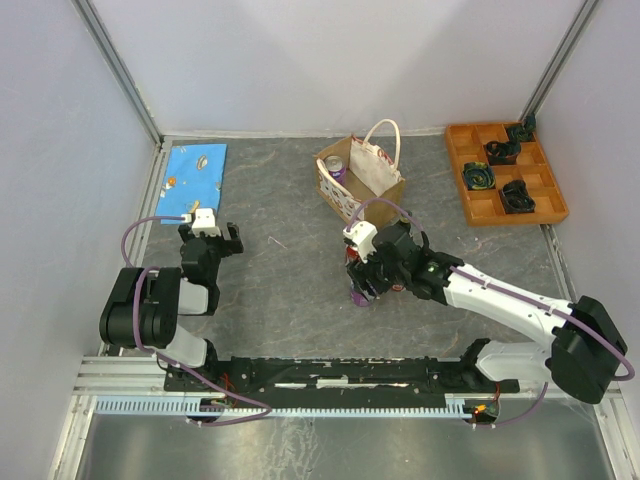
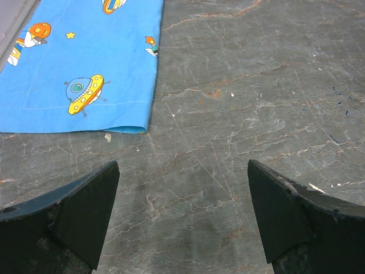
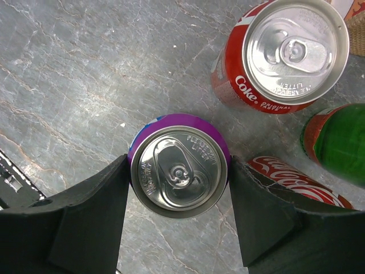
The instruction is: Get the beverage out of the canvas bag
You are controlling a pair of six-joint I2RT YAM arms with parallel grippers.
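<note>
The canvas bag [image 1: 368, 176] stands open at the back middle of the table, and a purple can [image 1: 338, 168] shows inside it at its left end. My right gripper [image 1: 364, 282] is in front of the bag, low over the table. In the right wrist view my right gripper [image 3: 178, 165] is shut on an upright purple beverage can [image 3: 179, 171], with one finger against each side. My left gripper [image 1: 210, 238] is open and empty over bare table; in the left wrist view [image 2: 182, 188] nothing lies between its fingers.
An upright red Coke can [image 3: 291, 51], a green can [image 3: 339, 140] and a lying red Coca-Cola can [image 3: 291, 177] crowd the right gripper's right side. A blue printed cloth [image 1: 195, 170] [image 2: 85, 63] lies back left. An orange compartment tray [image 1: 485, 208] sits back right.
</note>
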